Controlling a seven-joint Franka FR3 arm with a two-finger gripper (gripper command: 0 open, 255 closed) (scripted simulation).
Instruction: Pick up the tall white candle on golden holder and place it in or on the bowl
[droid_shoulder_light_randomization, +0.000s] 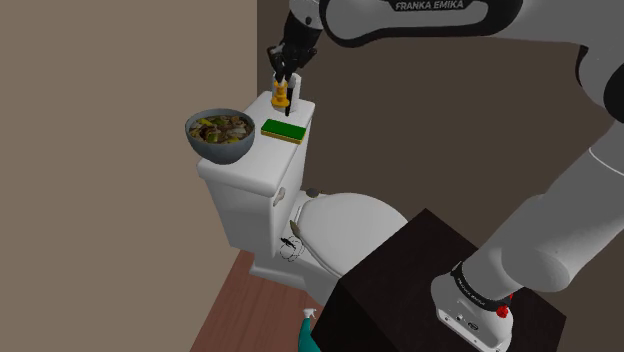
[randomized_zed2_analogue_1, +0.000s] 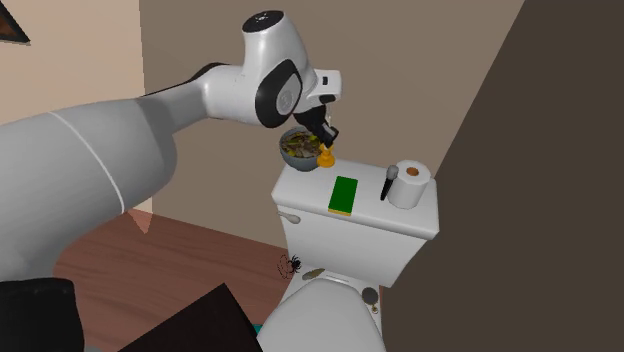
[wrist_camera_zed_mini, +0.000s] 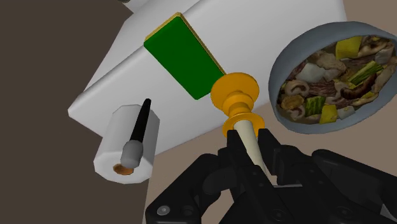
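We see the gripper (wrist_camera_zed_mini: 249, 145), jaws clamped on the white taper of the candle (wrist_camera_zed_mini: 239, 114), its golden holder jutting beyond them, near the bowl (wrist_camera_zed_mini: 277, 76).

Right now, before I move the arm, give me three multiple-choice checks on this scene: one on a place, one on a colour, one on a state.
1. The green pad lies: A on the tank lid, between bowl and toilet roll; B in the bowl; C atop the toilet roll.
2. The candle has a holder that is: A blue; B golden orange; C black.
3. The gripper is: A open; B shut on nothing; C shut on the candle.

A, the pad lies flat on the lid; B, plain in the wrist view; C, both fingers clasp the candle.
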